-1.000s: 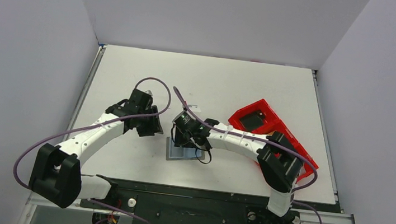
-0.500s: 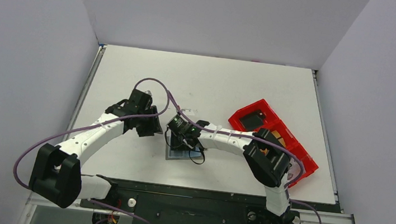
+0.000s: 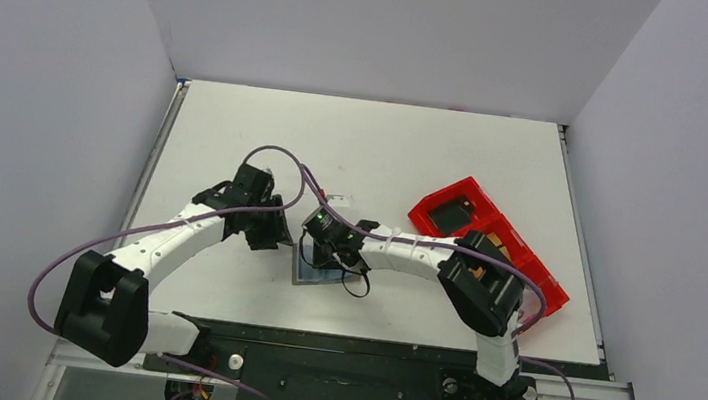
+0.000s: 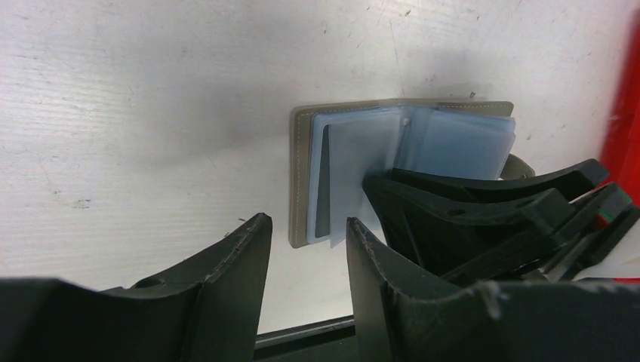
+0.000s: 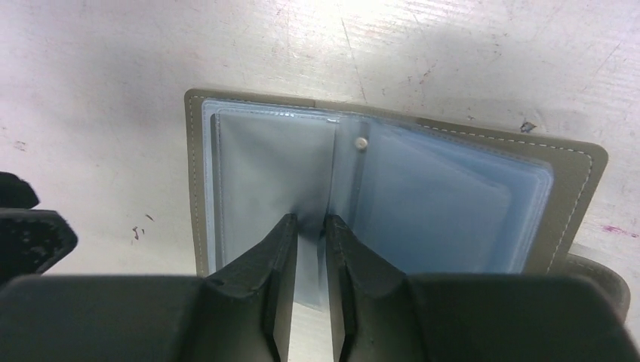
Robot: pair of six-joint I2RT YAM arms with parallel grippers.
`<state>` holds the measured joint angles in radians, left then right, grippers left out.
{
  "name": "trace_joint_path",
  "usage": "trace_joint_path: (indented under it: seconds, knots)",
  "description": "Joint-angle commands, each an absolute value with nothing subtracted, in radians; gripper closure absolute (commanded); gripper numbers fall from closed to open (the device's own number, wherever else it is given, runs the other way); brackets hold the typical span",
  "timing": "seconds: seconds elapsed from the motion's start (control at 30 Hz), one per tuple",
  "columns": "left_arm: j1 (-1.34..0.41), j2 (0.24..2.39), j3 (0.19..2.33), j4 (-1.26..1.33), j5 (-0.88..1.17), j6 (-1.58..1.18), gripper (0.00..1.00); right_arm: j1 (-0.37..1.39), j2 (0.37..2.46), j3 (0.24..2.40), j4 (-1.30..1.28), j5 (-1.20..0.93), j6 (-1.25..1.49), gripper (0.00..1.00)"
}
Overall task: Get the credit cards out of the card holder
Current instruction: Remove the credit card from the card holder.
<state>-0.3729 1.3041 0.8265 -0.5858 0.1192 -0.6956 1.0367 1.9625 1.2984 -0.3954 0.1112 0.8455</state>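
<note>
Top external view: the white bench (image 3: 377, 142) is the biggest thing. The red tray (image 3: 471, 183) sits far right w/ a black block (image 3: 451, 214) in one compartment and an orange bit (image 3: 496, 241) in the next, too small to call. Both arms bend in toward the card holder (image 3: 313, 276), which lies open & flat near the front edge, roughly centre, well apart from the tray.

The right jaws are straight over the holder, tips down on the blue-grey sleeves (image 5: 264, 173) at the spine, just below the small snap (image 5: 362, 142). They're nearly closed, w/ a slim gap and a pale strip showing in it. Can't tell if they've actually pinched a leaf or a card edge. The left jaws hang open w/ nothing between them, just beside the holder's left edge, not on it.

Key bit imo: opened out, the holder's long axis runs side to side across the right wrist view. The spine is crossways to that, lined up w/ the right jaws' gap. So the right arm is nearer by far. The left looks placed to pin the cover if needed.

As for the credit cards, no tan/orange one is clearly visible in the pockets. There's a dark strip (image 4: 321, 188) in the left pocket, no idea what it is.
</note>
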Motion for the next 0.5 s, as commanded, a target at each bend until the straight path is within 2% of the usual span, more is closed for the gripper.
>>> trace_joint_path:
  seconds: [0.0, 0.17, 0.47]
  knots:
    - [-0.386, 1.327, 0.821, -0.531, 0.150, -0.705, 0.61, 1.026, 1.976, 1.198, -0.370, 0.071, 0.834, 0.86]
    - [-0.411, 1.358, 0.820, -0.507, 0.166, -0.717, 0.62, 1.007, 1.965, 1.142, -0.311, 0.027, 0.840, 1.00]
    - [-0.447, 1.429, 0.808, -0.446, 0.203, -0.751, 0.63, 0.982, 1.969, 1.089, -0.244, -0.030, 0.852, 1.00]
